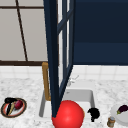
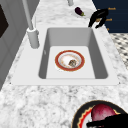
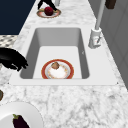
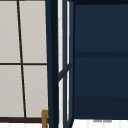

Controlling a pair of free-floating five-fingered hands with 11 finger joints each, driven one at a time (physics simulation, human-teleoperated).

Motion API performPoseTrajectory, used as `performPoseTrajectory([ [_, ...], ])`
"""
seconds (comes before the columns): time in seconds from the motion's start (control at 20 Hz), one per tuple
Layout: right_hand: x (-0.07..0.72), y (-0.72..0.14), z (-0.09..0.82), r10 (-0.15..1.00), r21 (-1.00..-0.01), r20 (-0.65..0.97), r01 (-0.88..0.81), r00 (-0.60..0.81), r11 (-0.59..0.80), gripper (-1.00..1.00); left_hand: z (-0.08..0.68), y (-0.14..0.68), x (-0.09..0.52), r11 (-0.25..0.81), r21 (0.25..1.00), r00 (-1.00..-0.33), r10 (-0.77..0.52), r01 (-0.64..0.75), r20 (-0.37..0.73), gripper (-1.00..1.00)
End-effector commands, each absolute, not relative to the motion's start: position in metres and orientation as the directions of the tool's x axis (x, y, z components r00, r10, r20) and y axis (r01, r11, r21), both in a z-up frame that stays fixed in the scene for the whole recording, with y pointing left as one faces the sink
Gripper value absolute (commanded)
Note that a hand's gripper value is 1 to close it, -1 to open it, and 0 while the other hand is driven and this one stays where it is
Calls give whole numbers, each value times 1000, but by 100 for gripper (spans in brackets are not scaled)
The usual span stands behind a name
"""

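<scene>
My left hand (image 1: 10,101) hovers over a red-rimmed plate (image 1: 5,112) on the counter left of the sink, fingers loosely spread beside a dark red fruit (image 1: 18,104). The right side view shows that left hand (image 3: 46,3) arching over the fruit (image 3: 48,10). My right hand (image 1: 93,113) hangs with relaxed, drooping fingers over the sink's right front corner and holds nothing; it also shows as the right hand (image 3: 12,60) and the right hand (image 2: 98,17). In the sink (image 2: 100,62) lies another red-rimmed plate (image 2: 59,65) with a small brown lump (image 2: 72,63) on it.
A navy cabinet door (image 1: 53,50) stands open above the sink. A big red ball (image 1: 68,115) covers the sink's front. A white plate (image 3: 27,110) with an eggplant (image 3: 20,121) and a small jar (image 1: 110,122) sit at the right. The faucet (image 2: 32,32) stands behind the sink.
</scene>
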State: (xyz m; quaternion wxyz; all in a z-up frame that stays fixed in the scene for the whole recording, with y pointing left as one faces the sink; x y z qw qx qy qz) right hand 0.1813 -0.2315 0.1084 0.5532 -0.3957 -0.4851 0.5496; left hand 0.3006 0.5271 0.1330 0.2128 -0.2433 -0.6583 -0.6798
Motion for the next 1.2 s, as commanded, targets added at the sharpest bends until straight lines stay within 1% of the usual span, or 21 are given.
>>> performPoseTrajectory([
  [0.0, 181, -232, 108, 992, -971, 102, -224, -75, 83, 0, 113, 500, 292, -84, 809, -812, 0, 582, 584, -100],
  [0.1, 181, -232, 108, 992, -971, 102, -224, -75, 83, 0, 102, 502, 298, -104, 813, -816, 18, 573, 577, -100],
  [0.2, 181, -232, 108, 992, -971, 102, -224, -75, 83, 0, 101, 513, 307, -85, 808, -808, 39, 583, 587, -100],
  [0.3, 181, -232, 108, 992, -971, 102, -224, -75, 83, 0, 100, 525, 314, -104, 772, -773, 35, 628, 633, -100],
  [0.35, 181, -232, 108, 992, -971, 102, -224, -75, 83, 0, 100, 534, 307, -88, 768, -768, 40, 634, 639, 100],
  [0.4, 181, -232, 108, 992, -971, 102, -224, -75, 83, 0, 110, 540, 302, -77, 749, -748, 54, 658, 662, 100],
  [0.45, 181, -232, 108, 992, -971, 102, -224, -75, 83, 0, 118, 546, 303, -48, 747, -744, 62, 664, 665, 100],
  [0.55, 181, -232, 108, 992, -971, 102, -224, -75, 83, 0, 146, 541, 294, 17, 794, -794, 46, 607, 606, 100],
  [0.6, 181, -232, 108, 992, -971, 102, -224, -75, 83, 0, 157, 537, 287, 20, 807, -806, 46, 591, 590, 100],
  [0.75, 181, -232, 108, 992, -971, 102, -224, -75, 83, 0, 164, 539, 285, 49, 804, -805, 16, 593, 593, 100],
  [0.8, 181, -232, 108, 992, -971, 102, -224, -75, 83, 0, 164, 538, 288, 27, 806, -806, 47, 592, 590, -100],
  [0.85, 181, -232, 108, 992, -971, 102, -224, -75, 83, 0, 164, 536, 287, 28, 814, -814, 68, 580, 577, -100],
  [1.0, 181, -232, 108, 992, -971, 102, -224, -75, 83, 0, 158, 528, 305, 28, 803, -803, 54, 596, 594, -100],
  [1.15, 181, -232, 108, 992, -971, 102, -224, -75, 83, 0, 154, 508, 306, 56, 823, -824, 10, 566, 566, -100],
])
